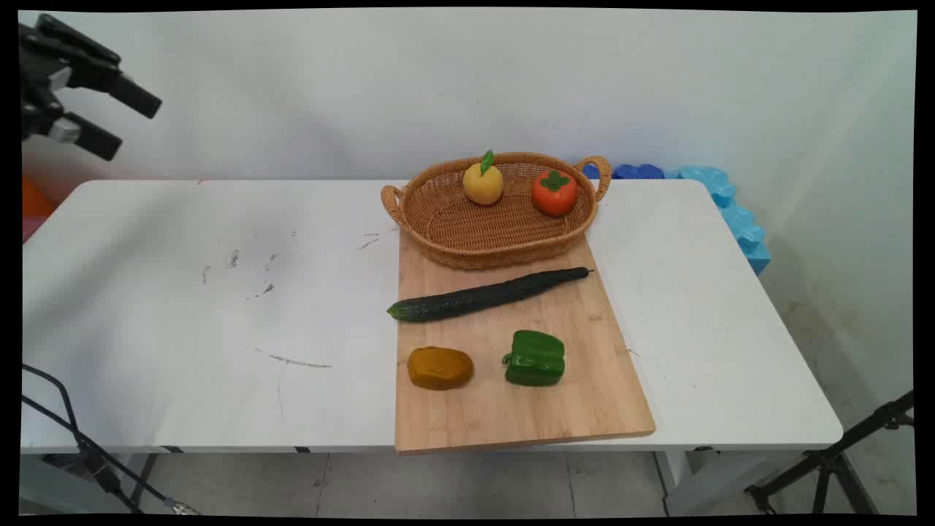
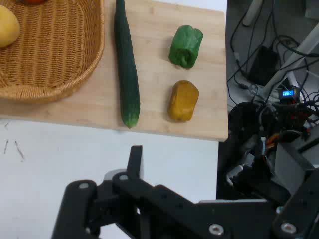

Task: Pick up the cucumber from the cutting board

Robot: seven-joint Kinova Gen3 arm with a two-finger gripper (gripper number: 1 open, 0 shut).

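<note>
My gripper [image 1: 126, 123] hangs high above the table's far left corner, open and holding nothing. It is far from everything on the table. A wooden cutting board [image 1: 584, 409] lies right of centre. On it are a long dark cucumber [image 1: 488, 294], a green bell pepper [image 1: 535, 358] and a brownish-yellow lump [image 1: 440, 367]. A wicker basket [image 1: 475, 234] at the board's far end holds a yellow fruit [image 1: 483, 183] and a red-orange fruit [image 1: 554, 192]. The hand view shows one finger [image 2: 135, 162] over bare table, with the cucumber [image 2: 127, 64], pepper [image 2: 185, 46], lump [image 2: 183, 100] and basket [image 2: 55, 59] beyond.
The white table [image 1: 182, 329] has scuff marks on its left half. Blue foam [image 1: 730, 204] lies behind the far right corner. A black tripod [image 1: 840, 460] stands at the lower right and cables [image 1: 73, 438] hang at the lower left.
</note>
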